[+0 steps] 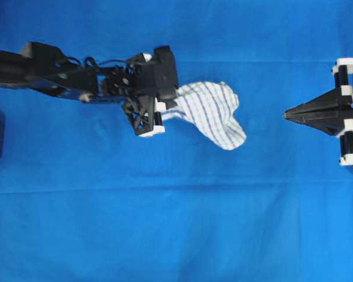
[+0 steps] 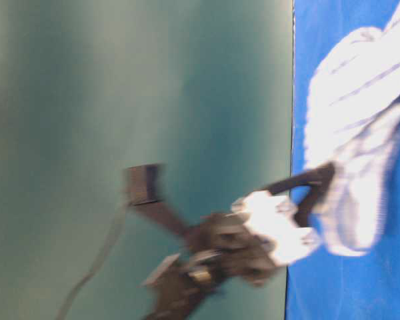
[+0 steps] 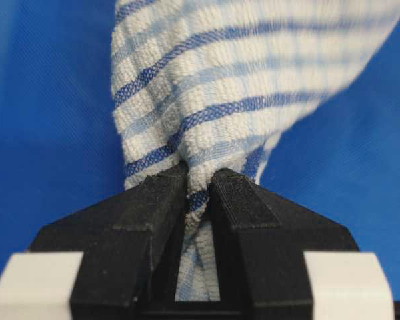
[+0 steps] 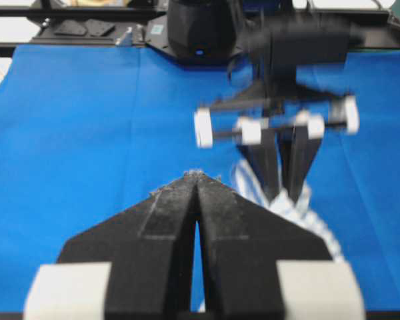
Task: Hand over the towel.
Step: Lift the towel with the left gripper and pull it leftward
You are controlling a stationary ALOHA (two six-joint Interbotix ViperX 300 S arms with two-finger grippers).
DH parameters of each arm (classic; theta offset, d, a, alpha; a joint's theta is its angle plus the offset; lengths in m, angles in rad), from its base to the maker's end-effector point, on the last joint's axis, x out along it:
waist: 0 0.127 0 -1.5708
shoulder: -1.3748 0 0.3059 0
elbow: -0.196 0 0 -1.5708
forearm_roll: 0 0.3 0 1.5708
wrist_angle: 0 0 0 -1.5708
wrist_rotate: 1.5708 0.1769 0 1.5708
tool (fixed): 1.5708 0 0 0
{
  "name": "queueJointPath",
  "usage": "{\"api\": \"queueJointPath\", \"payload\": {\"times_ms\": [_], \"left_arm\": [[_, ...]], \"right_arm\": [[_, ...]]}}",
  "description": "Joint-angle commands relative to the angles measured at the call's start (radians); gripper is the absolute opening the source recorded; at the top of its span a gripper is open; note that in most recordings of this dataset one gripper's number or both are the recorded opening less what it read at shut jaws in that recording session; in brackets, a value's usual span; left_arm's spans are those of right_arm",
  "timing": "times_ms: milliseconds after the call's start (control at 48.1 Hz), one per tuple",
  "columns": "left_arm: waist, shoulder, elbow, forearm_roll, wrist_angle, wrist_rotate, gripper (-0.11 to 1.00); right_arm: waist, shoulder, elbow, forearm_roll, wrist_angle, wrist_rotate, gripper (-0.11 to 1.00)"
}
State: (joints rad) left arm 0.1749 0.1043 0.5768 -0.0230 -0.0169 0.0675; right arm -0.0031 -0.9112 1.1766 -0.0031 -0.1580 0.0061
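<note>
A small white towel (image 1: 210, 113) with thin blue and grey checked stripes lies on a large plain blue cloth (image 1: 176, 223) that covers the whole table. Seen from overhead, the towel sits a little above and right of the middle, bunched into a rumpled fan shape. Its narrow end points left and its wider, rounded end spreads to the right and downward.

The left gripper (image 1: 165, 108) is at the towel's narrow left end. The left wrist view shows this closely: the two black fingers (image 3: 153, 200) are drawn nearly together and pinch a gathered fold of the towel (image 3: 240, 80) between their tips, with the cloth fanning out beyond them. A strip of the fabric also runs back between the fingers toward the gripper body. The black left arm (image 1: 47, 73) stretches in from the left edge of the overhead view.

The right gripper (image 1: 287, 115) is at the right side of the overhead view, well apart from the towel, with its tip pointing left toward it. Its fingers (image 4: 173, 213) are pressed together with nothing between them.

The table-level view is blurred; it shows the towel (image 2: 360, 133) against the blue cloth, with the left gripper's dark shape just beside it.
</note>
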Motion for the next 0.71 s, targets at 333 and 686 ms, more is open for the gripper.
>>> {"api": "queueJointPath", "payload": {"times_ms": [333, 686], "left_arm": [[-0.035, -0.391, 0.029, 0.0, 0.032, -0.003, 0.08], [-0.103, -0.584, 0.133, 0.0, -0.032, -0.006, 0.08]], "right_arm": [[-0.002, 0.006, -0.014, -0.002, -0.009, 0.002, 0.0], [-0.002, 0.009, -0.014, -0.002, -0.021, -0.002, 0.0]]}}
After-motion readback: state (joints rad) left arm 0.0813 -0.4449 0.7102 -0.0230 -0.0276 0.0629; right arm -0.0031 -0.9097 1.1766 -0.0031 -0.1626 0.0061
